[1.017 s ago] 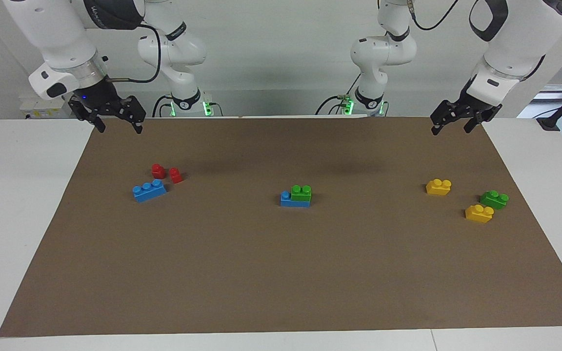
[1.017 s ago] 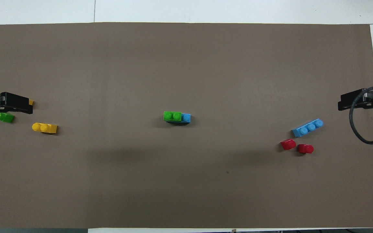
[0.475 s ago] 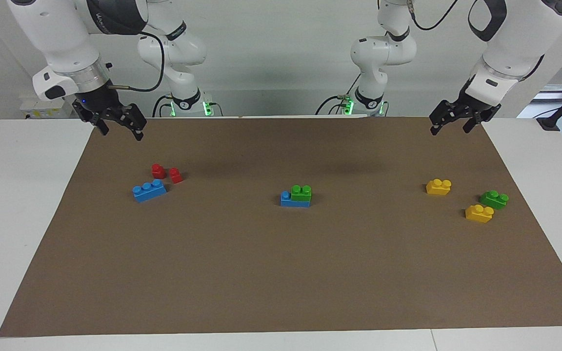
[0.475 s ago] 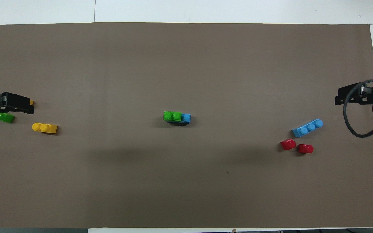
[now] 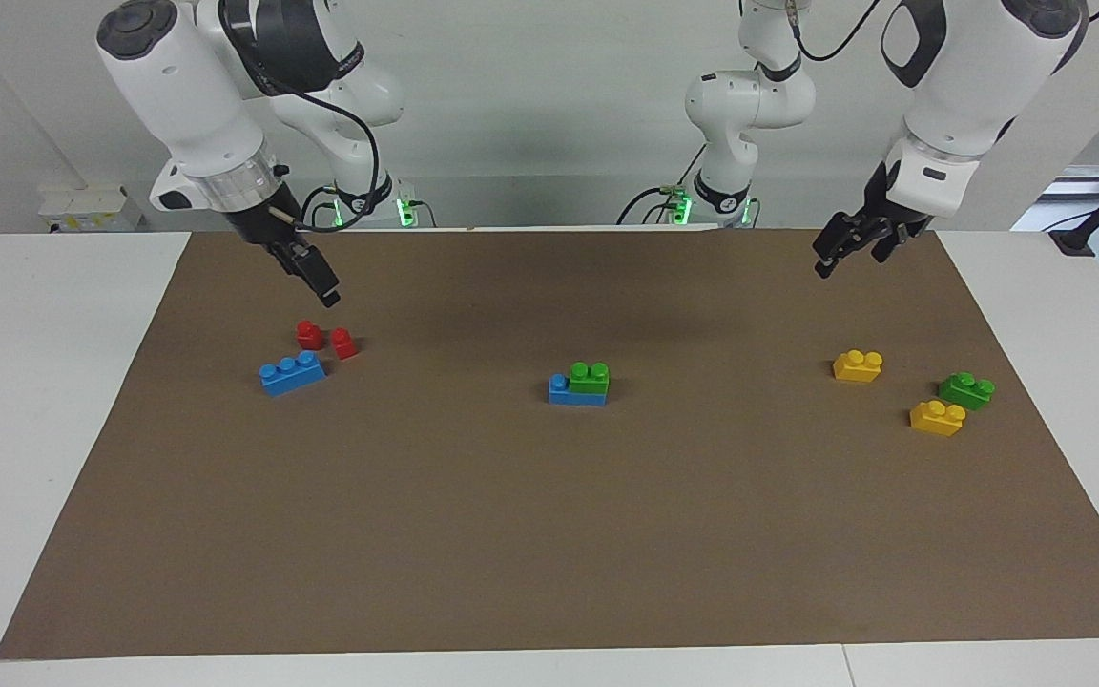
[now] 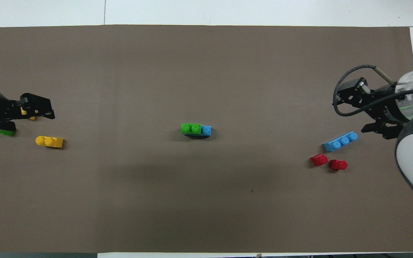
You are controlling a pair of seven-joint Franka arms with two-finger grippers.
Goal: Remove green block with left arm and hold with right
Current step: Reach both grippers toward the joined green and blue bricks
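Observation:
The green block (image 5: 590,378) (image 6: 191,128) sits pressed onto a blue brick (image 5: 576,393) (image 6: 205,130) at the middle of the brown mat. One blue stud stays uncovered at the right arm's end of that brick. My right gripper (image 5: 321,281) (image 6: 351,113) hangs open and empty in the air over the mat at the right arm's end, close to two red bricks (image 5: 309,334). My left gripper (image 5: 850,260) (image 6: 31,120) hangs open and empty over the mat at the left arm's end. Neither gripper touches any brick.
A loose blue brick (image 5: 292,373) (image 6: 340,141) lies beside the red bricks (image 6: 319,159). At the left arm's end lie two yellow bricks (image 5: 858,365) (image 5: 937,418) and a second green brick (image 5: 966,390). In the overhead view the left gripper partly covers them.
Both arms have swung toward the table's middle. The right gripper has turned and dropped closer to the red bricks. The left gripper has moved a short way inward. No brick has moved.

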